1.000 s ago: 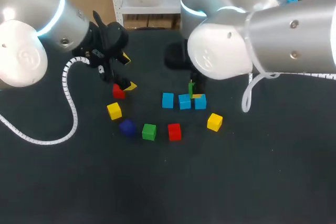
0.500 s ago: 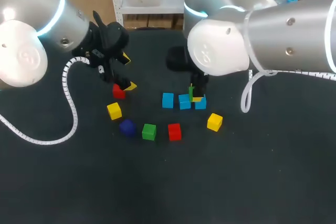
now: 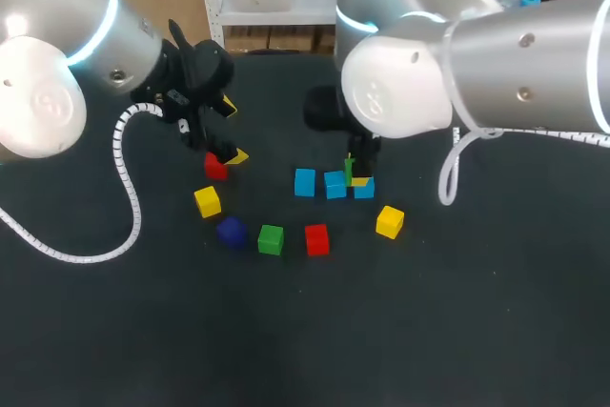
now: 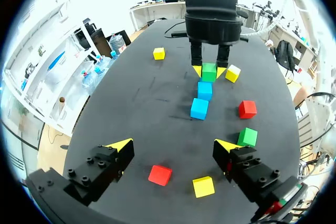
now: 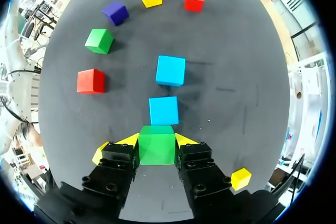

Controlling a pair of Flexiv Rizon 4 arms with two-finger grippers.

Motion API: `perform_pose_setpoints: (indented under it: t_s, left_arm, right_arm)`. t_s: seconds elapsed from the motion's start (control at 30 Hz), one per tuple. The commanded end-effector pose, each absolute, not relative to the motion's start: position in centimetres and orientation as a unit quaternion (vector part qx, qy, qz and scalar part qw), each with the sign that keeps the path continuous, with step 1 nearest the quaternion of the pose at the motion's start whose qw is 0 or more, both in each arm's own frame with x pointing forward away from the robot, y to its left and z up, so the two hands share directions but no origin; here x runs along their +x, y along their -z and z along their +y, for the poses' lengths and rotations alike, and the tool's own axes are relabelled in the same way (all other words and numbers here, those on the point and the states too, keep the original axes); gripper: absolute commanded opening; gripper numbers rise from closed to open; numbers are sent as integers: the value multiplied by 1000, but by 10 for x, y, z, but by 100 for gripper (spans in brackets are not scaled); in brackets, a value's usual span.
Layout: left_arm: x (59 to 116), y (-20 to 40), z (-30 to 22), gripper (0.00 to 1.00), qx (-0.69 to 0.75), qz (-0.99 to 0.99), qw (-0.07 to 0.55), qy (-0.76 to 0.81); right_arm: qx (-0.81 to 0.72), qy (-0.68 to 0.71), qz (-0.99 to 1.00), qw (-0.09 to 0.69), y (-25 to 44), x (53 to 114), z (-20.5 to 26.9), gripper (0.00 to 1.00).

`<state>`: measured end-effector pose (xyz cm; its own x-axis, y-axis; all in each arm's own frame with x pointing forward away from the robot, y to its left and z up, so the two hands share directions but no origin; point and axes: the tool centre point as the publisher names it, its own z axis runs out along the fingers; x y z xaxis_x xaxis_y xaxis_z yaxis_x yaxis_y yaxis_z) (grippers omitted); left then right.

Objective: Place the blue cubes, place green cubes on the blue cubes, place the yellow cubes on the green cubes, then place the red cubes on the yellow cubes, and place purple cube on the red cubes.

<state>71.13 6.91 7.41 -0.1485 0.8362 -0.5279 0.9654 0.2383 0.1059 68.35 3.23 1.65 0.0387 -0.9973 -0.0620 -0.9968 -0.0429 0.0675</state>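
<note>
- Surface (image 3: 477, 331): plain black.
- Blue cubes (image 3: 304, 182): light blue.
- Green cube (image 5: 156, 144), red cube (image 3: 316, 239), yellow cube (image 3: 389, 222): solid, unpatterned.
- Purple cube (image 3: 231, 232): dark violet.
- Left end effector (image 4: 173, 145): black, yellow tips.

Blue cubes (image 3: 304, 181): three
Green cubes (image 3: 271, 239): two
Yellow cubes (image 3: 207, 201): three
Red cubes (image 3: 316, 239): two
Purple cube (image 3: 231, 232): one

Left claw (image 4: 173, 145) spread wide, right claw (image 5: 156, 142) gripping green cube (image 5: 156, 150), both arms angled downward
</note>
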Motion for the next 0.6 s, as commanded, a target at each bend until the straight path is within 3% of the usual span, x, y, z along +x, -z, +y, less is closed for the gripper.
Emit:
perform_pose_setpoints:
  t_s: [0.03,0.6]
  left_arm:
    - [711,-73,71,100,604,744,251,132]
    - [711,-73,71,100,604,744,251,132]
  right_arm:
    - [721,46,-691,6,-15,687,33,0]
    - [725,44,-687,7,-16,689,37,0]
